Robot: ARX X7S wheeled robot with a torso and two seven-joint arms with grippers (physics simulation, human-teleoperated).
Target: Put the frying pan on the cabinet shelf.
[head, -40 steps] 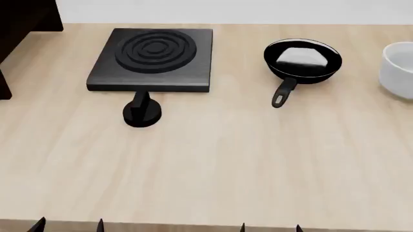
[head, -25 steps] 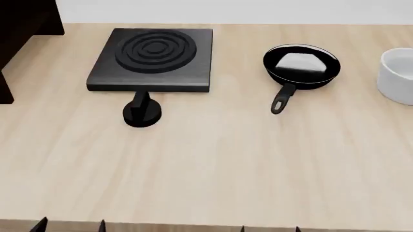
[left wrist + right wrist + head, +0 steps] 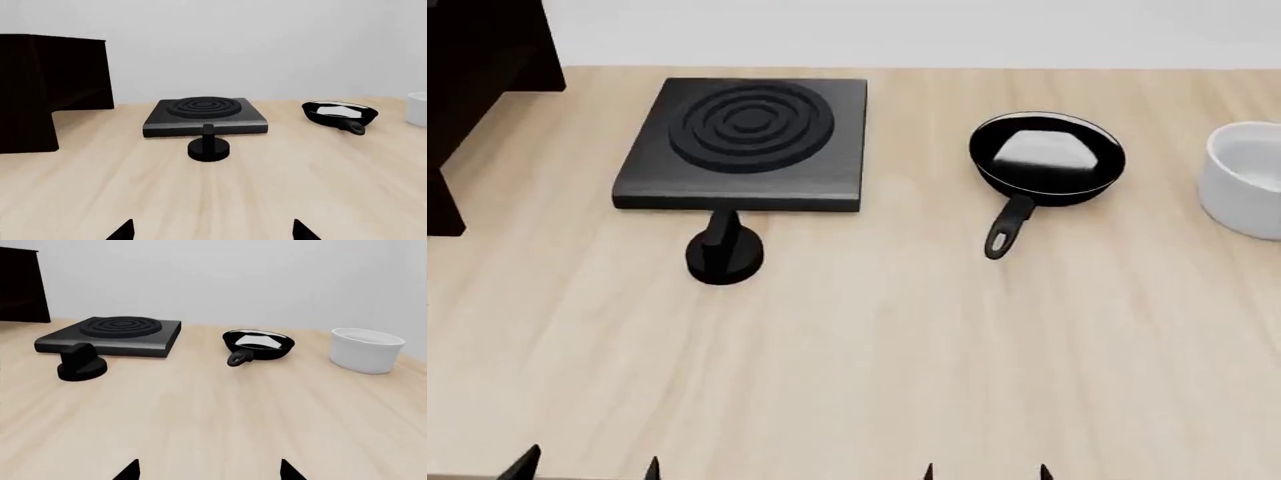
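Note:
The frying pan (image 3: 1048, 160), small, round and glossy black, rests on the wooden table right of centre, its short handle (image 3: 1008, 228) pointing toward me. It also shows in the left wrist view as the pan (image 3: 339, 114) and in the right wrist view as the pan (image 3: 259, 344). The dark cabinet (image 3: 481, 60) stands at the far left edge; its shelf board cannot be made out as a separate part. My left gripper (image 3: 587, 470) and right gripper (image 3: 988, 473) hang at the table's near edge, both open and empty, far from the pan.
A square black burner plate (image 3: 747, 135) with concentric rings lies left of the pan. A black knob (image 3: 725, 255) stands in front of it. A white bowl (image 3: 1248, 180) sits at the right edge. The light wood table (image 3: 868, 360) stretches between my grippers and these things.
Everything on the table now sits a little lower in the head view. The left fingertips show slightly further right. The pan has not moved on the table.

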